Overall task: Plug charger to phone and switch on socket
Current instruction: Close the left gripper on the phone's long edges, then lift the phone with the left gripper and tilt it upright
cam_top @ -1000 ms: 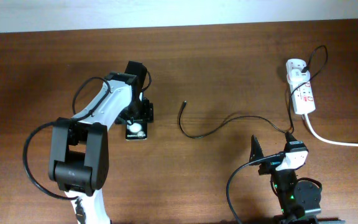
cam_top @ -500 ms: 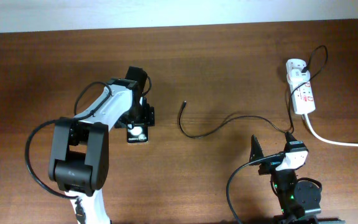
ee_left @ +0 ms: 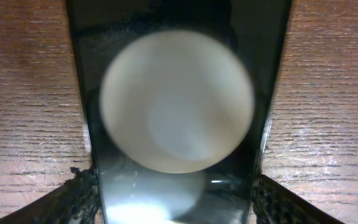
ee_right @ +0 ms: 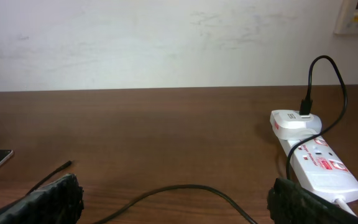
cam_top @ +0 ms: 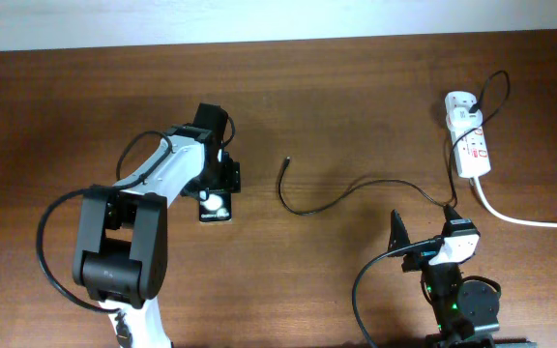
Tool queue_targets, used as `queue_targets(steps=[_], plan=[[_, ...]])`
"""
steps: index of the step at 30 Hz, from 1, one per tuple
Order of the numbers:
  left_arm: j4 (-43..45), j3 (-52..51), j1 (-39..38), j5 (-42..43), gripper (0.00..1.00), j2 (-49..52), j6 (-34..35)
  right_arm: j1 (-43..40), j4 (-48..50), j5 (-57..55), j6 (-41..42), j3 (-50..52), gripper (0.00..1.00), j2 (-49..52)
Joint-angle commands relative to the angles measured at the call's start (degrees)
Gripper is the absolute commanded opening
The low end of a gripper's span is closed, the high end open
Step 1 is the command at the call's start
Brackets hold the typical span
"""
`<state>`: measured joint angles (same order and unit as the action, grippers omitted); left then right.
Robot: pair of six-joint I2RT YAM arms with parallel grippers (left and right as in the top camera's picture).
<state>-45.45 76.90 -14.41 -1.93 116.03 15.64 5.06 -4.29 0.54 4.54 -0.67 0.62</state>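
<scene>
Worktop [cam_top: 356, 87]: dark brown wood with fine straight grain and a matte finish.

The phone [cam_top: 215, 204] is a small black glossy slab, lying flat at about 9 o'clock in the overhead view. In the left wrist view its face mirrors the light, and one large white round spot is blurred because the camera is so close.

The charger [cam_top: 375, 181] is a thin, limp black cable. Its small connector tip [cam_top: 284, 162] lies free on the wood at roughly 2 o'clock from the phone and well apart from it. The cable loops through the centre and rises to the white plug adapter [cam_top: 460, 104].

The socket [cam_top: 474, 147] is a white, elongated plastic strip with red marks, at 2 o'clock on the worktop. A thick white cord [cam_top: 525, 221] leaves its near end toward 4 o'clock.

Left end effector [ee_left: 176, 199]: its textured black fingers [ee_left: 73, 200] are at both long edges of the phone. We see hardly any gap on either side, but we record it as still closing onto the phone, which rests on the wood.

Right end effector [ee_right: 176, 196]: it sits at 5 o'clock, well above the worktop, with its fingers spread wide and nothing between them except a stretch of cable lying beyond.

Compared with one second ago:
- The left wrist has shifted a little.
- The phone sits slightly further toward 4 o'clock.
- The cable, the socket and the right arm are where they were.
</scene>
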Motion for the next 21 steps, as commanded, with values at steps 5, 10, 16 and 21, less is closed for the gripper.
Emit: queue_targets(steps=[5,10,16,21], plan=[[-0.68,-1.31,-0.17,-0.46,0.74,1.38,0.17,-0.26,-0.24,0.52,0.20,0.35,0.99,-0.44],[-6.56,6.14,-0.17,-0.46,0.71,1.38,0.17,-0.26,-0.24,0.52,0.20,0.35,0.99,-0.44],[-11.08,12.11,-0.17,-0.46,0.70,1.38,0.17,-0.26,-0.24,0.52,0.20,0.35,0.99,-0.44],[-11.15,12.31,-0.17,-0.44,0.70,1.38,0.17,-0.26,-0.24,0.52,0.20,0.35,0.99,-0.44]])
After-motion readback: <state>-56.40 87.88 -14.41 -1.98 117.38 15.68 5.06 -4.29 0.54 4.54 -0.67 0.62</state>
